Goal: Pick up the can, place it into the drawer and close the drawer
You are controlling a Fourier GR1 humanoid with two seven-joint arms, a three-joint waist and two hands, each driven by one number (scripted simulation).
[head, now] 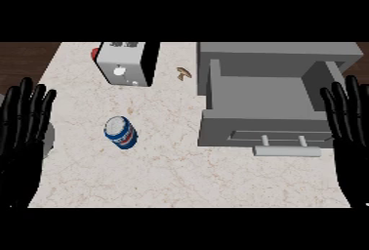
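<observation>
A blue can (121, 133) with a white top and a red stripe stands on the pale marble counter, left of the middle. To its right a grey drawer (256, 95) is pulled open, with a bare inside and a pale bar handle (286, 151) on its front. My left hand (22, 128) rests at the left edge, fingers straight and pointing up, apart from the can. At the right edge my right hand (350, 124) is likewise open, beside the drawer's right wall. Neither hand holds anything.
A grey toaster-like box (128, 63) with a white knob stands at the back left, a red thing (95, 52) behind it. A small brown item (184, 73) lies between the box and the drawer. Dark wood (22, 58) shows beyond the counter's left edge.
</observation>
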